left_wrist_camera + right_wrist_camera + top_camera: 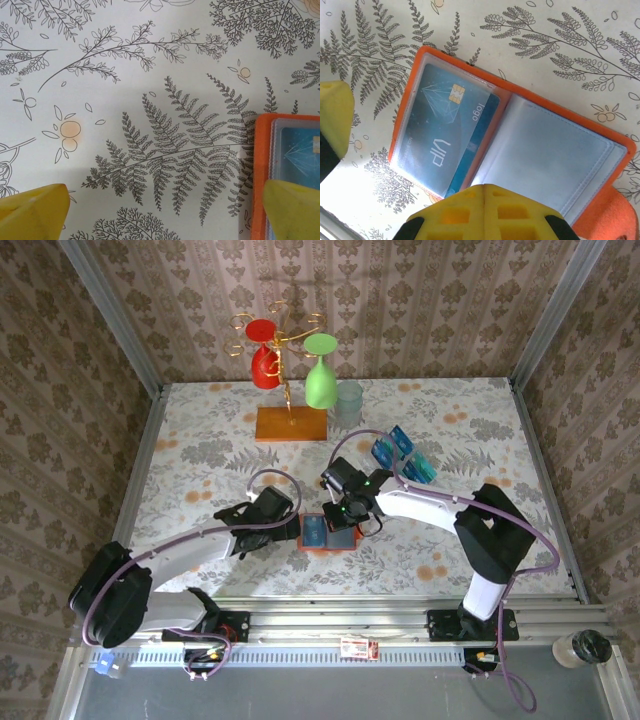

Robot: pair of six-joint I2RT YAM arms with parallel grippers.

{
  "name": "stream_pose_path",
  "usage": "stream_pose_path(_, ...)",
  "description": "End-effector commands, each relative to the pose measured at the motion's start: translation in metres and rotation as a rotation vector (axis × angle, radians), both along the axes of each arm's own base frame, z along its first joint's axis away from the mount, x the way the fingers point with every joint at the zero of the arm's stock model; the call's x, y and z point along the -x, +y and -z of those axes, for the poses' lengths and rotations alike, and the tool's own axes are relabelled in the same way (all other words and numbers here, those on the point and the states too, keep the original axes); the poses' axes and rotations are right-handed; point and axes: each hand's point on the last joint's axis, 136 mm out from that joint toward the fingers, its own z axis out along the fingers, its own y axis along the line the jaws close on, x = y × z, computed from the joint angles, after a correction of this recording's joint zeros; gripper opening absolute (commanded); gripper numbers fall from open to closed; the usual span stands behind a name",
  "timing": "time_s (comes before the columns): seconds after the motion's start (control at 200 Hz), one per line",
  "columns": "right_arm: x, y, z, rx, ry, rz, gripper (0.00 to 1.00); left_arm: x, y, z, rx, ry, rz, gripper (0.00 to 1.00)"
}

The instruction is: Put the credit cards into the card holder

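Card holder (421, 54) lying open near the table's (200, 440) front edge, one teal card (440, 130) in its left pocket, the right pocket empty.

Right gripper (485, 200) hovers over the fold, fingers pressed together and apparently holding nothing. Left gripper (165, 210) is spread wide, one fingertip over the holder's orange rim, likely to steady it. Judged step: one card still sticks out a little toward the fold and pushing it in comes next. The other cards (402, 455) stand well apart behind on the right. Bare tablecloth between them leaves open room.
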Motion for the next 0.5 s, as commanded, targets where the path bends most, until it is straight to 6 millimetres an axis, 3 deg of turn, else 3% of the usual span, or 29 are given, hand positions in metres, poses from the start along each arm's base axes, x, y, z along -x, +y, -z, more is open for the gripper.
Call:
stream_pose_path(0.0, 0.0, 0.009, 0.0, -0.049, 0.017, 0.007, 0.0, 0.007, 0.006, 0.01, -0.015, 0.041, -0.01, 1.0)
stream_pose_path(0.495, -0.004, 0.019, 0.026, -0.069, 0.061, 0.026, 0.0, 0.005, 0.0, 0.038, -0.032, 0.089, -0.005, 1.0)
